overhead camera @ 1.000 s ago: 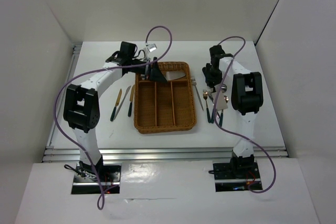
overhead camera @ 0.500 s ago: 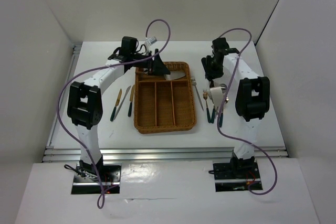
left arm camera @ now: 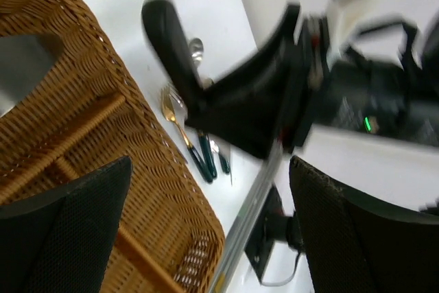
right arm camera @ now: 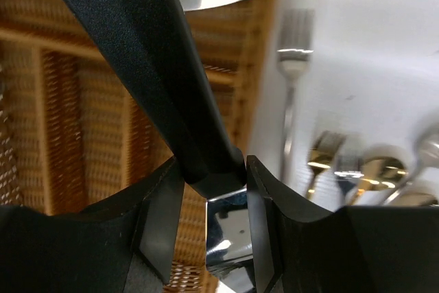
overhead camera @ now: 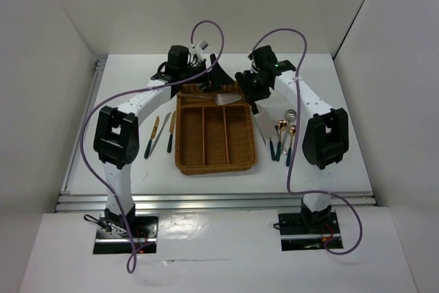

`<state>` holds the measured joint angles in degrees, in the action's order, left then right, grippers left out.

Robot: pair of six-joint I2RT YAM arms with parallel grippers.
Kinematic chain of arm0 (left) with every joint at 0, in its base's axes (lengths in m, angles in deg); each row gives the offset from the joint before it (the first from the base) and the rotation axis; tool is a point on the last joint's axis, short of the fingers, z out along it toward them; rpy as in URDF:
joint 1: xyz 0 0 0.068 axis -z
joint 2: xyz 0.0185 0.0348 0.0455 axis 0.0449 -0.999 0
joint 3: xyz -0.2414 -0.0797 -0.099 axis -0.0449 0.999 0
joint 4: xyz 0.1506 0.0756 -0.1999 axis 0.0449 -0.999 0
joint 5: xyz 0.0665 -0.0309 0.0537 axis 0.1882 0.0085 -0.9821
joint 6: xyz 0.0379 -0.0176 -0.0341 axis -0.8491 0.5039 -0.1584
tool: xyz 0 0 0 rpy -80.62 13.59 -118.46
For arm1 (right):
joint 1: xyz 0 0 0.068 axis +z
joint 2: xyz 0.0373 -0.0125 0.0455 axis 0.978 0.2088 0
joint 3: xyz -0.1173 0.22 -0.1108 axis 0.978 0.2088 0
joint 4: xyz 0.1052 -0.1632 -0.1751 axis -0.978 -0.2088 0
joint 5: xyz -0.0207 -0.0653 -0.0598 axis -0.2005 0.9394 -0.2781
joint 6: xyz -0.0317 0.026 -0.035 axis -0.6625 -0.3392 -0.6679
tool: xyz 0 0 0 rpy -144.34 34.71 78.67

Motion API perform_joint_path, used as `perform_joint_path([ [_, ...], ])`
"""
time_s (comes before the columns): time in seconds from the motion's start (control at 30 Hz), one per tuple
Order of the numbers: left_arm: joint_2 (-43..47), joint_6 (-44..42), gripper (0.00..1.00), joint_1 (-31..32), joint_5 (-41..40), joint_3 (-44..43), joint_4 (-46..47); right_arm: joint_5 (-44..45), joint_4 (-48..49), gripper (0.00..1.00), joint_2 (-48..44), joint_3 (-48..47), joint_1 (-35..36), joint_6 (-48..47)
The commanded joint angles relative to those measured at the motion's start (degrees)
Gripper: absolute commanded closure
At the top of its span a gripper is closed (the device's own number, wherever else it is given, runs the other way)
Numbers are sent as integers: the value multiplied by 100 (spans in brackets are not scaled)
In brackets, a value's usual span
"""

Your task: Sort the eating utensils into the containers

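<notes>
My right gripper (overhead camera: pixel 248 86) is shut on a wide server, between its black handle (right arm camera: pixel 137 32) and silver blade (right arm camera: pixel 230 235). It holds the server in the air over the far right corner of the brown wicker tray (overhead camera: pixel 216 168); the blade (overhead camera: pixel 264 126) hangs by the tray's right rim. Another wide silver piece (overhead camera: pixel 230 99) lies in the crosswise slot. My left gripper (overhead camera: pixel 208 80) is open and empty above the tray's far edge; its fingers (left arm camera: pixel 75 224) stand wide apart. The three long slots look empty.
Three knives (overhead camera: pixel 161 132) lie on the table left of the tray. Right of it lie forks and gold and silver spoons (overhead camera: pixel 282 128) with dark green handles (overhead camera: pixel 274 149); they also show in the right wrist view (right arm camera: pixel 322 162). Both grippers are close together.
My right gripper has lifted the server off the table right of the tray and swung it left toward the tray's far right corner. My left gripper has moved right along the far edge.
</notes>
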<state>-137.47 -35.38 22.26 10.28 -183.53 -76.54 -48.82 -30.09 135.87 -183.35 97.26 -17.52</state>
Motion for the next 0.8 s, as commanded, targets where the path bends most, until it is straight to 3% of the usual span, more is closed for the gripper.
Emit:
perform_joint_path([
  [0.0,-250,296,0,167,-816,-321,240,-4,-52,100,-173,-313,327,140],
  [0.37,-304,577,9,352,-2100,-49,300,-64,-272,100,-6,-885,776,246],
  [0.6,-15,815,9,211,-1714,696,941,68,-386,100,108,-947,776,299],
  [0.77,276,534,9,36,-1495,917,801,200,-439,100,161,-947,776,299],
])
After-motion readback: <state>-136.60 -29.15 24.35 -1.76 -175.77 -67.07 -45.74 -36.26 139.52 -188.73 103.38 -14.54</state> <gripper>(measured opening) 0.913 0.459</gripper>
